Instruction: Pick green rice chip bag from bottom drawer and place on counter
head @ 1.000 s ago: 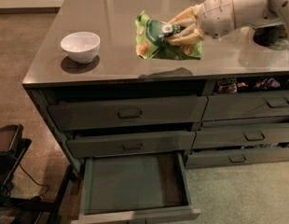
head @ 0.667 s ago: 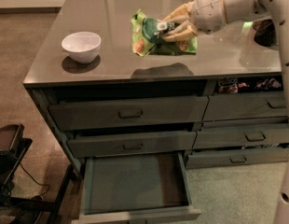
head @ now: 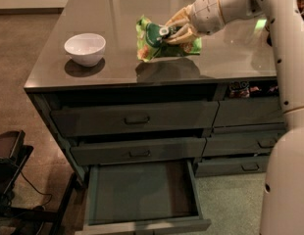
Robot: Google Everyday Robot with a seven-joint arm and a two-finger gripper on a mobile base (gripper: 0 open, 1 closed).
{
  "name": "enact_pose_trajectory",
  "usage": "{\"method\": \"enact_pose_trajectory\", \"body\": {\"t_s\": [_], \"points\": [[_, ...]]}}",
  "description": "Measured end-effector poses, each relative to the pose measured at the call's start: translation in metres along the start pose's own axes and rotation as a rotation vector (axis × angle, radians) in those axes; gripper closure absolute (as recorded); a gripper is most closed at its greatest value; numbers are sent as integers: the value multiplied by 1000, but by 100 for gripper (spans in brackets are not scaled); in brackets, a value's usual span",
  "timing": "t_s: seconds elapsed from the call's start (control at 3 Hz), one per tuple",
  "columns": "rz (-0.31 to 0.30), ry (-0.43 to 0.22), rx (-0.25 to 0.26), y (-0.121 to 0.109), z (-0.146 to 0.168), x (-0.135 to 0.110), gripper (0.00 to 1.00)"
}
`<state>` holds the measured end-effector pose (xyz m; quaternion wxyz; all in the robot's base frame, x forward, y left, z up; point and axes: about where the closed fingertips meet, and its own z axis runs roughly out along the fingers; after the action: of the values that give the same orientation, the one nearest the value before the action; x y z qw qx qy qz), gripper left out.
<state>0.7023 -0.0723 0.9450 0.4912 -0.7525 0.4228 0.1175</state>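
The green rice chip bag [head: 151, 43] is over the middle of the glossy counter [head: 122, 13], held just above or at its surface, with its reflection right below. My gripper [head: 172, 31] comes in from the upper right and is shut on the bag's right side. The bottom drawer [head: 142, 190] stands pulled open at the lower middle, and its dark inner floor is bare.
A white bowl [head: 85, 49] stands on the counter's left part. Closed drawers with metal handles [head: 137, 120] sit above the open one. Dark snack packets [head: 240, 88] show in a gap at the upper right drawer. My white arm column [head: 289, 131] fills the right edge. A dark object [head: 7, 160] stands at the left on the floor.
My gripper has carried the bag left and further over the counter and lowered it toward the surface. My arm has shifted, bringing my arm column in at the right.
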Motion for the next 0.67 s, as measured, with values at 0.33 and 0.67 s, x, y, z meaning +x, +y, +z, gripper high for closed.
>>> {"method": "enact_pose_trajectory", "body": {"t_s": [0.33,0.67], "points": [[15,31,-17,2,11,23,100],[58,60,-37,14,18,51,100]]}}
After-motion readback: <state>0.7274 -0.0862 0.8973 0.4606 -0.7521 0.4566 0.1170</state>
